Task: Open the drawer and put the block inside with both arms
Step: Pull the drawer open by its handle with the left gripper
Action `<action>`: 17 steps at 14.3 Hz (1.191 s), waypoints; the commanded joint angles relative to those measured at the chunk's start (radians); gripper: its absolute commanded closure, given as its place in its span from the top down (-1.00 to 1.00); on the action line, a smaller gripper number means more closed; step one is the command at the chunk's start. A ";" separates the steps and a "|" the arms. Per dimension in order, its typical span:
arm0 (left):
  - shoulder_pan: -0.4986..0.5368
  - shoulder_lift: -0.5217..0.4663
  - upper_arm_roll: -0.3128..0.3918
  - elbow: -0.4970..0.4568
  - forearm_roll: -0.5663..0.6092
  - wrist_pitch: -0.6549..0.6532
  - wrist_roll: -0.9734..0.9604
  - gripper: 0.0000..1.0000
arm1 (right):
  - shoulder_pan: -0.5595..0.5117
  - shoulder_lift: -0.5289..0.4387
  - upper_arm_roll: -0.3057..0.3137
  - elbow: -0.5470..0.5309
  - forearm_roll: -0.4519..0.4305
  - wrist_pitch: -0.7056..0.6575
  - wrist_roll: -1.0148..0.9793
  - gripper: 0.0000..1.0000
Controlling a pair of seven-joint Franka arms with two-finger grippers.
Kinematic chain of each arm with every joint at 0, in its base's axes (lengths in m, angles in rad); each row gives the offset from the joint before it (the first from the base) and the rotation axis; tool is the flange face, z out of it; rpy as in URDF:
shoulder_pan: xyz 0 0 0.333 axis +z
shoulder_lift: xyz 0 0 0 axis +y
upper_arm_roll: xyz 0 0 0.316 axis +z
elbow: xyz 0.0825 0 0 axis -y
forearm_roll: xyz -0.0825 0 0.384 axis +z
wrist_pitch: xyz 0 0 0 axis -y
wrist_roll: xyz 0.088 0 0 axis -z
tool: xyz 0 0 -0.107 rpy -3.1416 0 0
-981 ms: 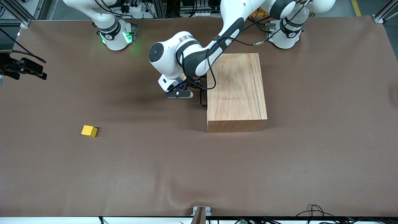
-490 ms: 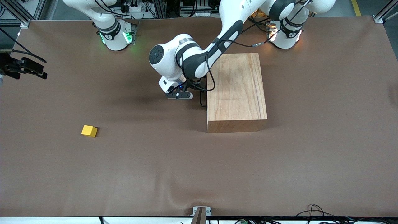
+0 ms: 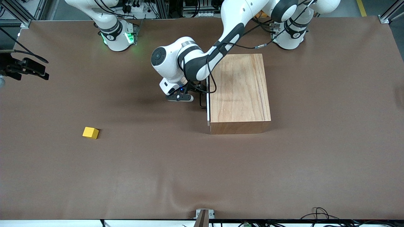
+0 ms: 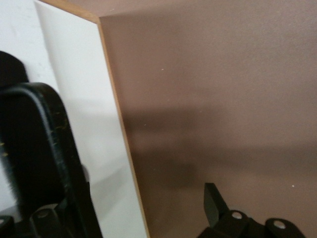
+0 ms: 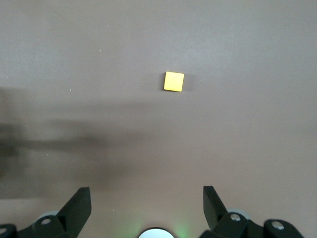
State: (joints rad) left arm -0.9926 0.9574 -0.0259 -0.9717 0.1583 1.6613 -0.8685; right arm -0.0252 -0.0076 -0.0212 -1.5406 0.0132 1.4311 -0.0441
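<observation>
The wooden box (image 3: 240, 91) stands mid-table. Its drawer is out a crack: the white-edged front panel (image 3: 208, 104) shows on the side toward the right arm's end. My left gripper (image 3: 199, 93) is at the thin black wire handle (image 3: 201, 104). In the left wrist view the handle (image 4: 47, 129) crosses the white panel (image 4: 84, 99); the left gripper (image 4: 146, 201) is open, one finger (image 4: 214, 201) shows and the handle hides the other. The yellow block (image 3: 90, 132) lies toward the right arm's end, nearer the camera. My right gripper (image 5: 146, 198) is open, high over the table, with the block (image 5: 174, 81) below.
The black device (image 3: 28, 67) seen at the table edge at the right arm's end is my right gripper. A small metal mount (image 3: 203, 216) is at the edge nearest the camera. Brown tabletop (image 3: 151, 164) lies between block and box.
The drawer's front panel has come out a little from the box, toward the right arm's end. My left hand moved the same way with the handle. The block has not moved.
</observation>
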 commanded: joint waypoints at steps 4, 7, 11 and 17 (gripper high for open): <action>-0.020 0.026 -0.003 0.030 0.009 0.051 -0.017 1.00 | -0.007 -0.017 0.009 -0.004 -0.027 -0.003 -0.007 1.00; -0.021 0.021 -0.020 0.033 0.006 0.086 -0.018 1.00 | -0.012 -0.018 0.009 -0.007 -0.027 -0.008 -0.003 1.00; -0.029 0.020 -0.026 0.034 0.006 0.098 -0.018 1.00 | -0.022 -0.014 0.009 -0.012 -0.027 -0.018 -0.002 1.00; -0.044 0.011 -0.020 0.034 0.007 0.022 -0.018 1.00 | -0.022 -0.012 0.009 -0.015 -0.027 -0.001 0.000 1.00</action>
State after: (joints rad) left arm -1.0185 0.9603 -0.0357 -0.9629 0.1629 1.7175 -0.8671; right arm -0.0333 -0.0077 -0.0242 -1.5440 0.0049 1.4195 -0.0441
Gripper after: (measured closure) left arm 0.000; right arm 0.000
